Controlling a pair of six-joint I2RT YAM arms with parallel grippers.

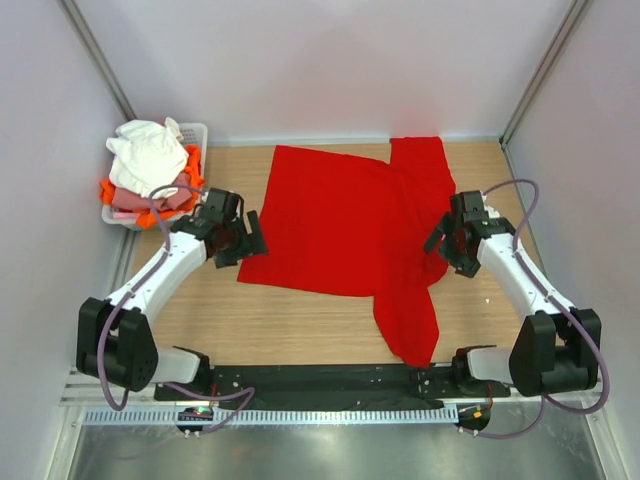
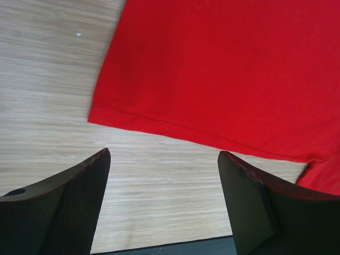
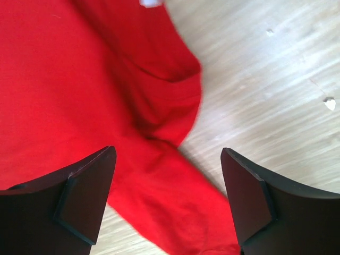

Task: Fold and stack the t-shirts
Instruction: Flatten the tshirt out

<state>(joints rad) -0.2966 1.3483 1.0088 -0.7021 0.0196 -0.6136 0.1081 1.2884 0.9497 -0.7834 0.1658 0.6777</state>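
A large bright red t-shirt (image 1: pixel 335 220) lies spread on the wooden table, its right side bunched, with a strip trailing toward the near edge. My left gripper (image 1: pixel 252 238) hovers open at its left hem. In the left wrist view the left gripper (image 2: pixel 163 155) has only bare wood between its fingers, and the red t-shirt hem (image 2: pixel 223 69) lies just beyond. My right gripper (image 1: pixel 438 240) stands open at the shirt's right side. In the right wrist view the right gripper (image 3: pixel 167 151) hangs over a rumpled fold of the red t-shirt (image 3: pixel 64 79), gripping nothing.
A white slotted basket (image 1: pixel 197 131) at the far left corner holds a white t-shirt (image 1: pixel 148 152) on top of pink (image 1: pixel 135 198) and orange (image 1: pixel 194 167) ones. Grey walls close in on both sides and the back. A black rail (image 1: pixel 320 378) runs along the near edge.
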